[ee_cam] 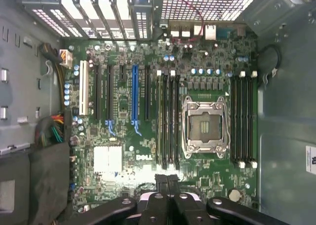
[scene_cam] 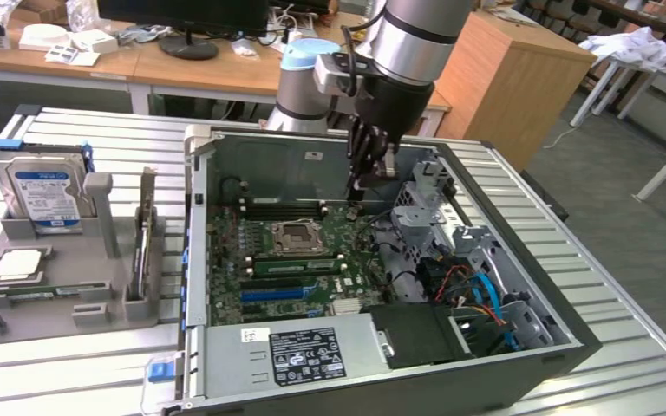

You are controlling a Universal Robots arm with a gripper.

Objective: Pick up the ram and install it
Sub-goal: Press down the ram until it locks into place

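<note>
Inside the open computer case (scene_cam: 275, 165), the ram (scene_cam: 295, 264) stands on edge in a memory slot just on the near side of the processor socket (scene_cam: 298, 234), and nothing grips it. The gripper (scene_cam: 357, 189) hangs above one end of the near memory slots. Its fingers are pressed together on nothing, and the socket lies farther back than it and the ram.

A silver slatted desk (scene_cam: 617, 290) carries it all. The open computer case (scene_cam: 281, 160) lies flat on its side towards the exterior view's right, and just beside it, on the exterior view's left, sits a grey parts holder (scene_cam: 79, 301).
</note>
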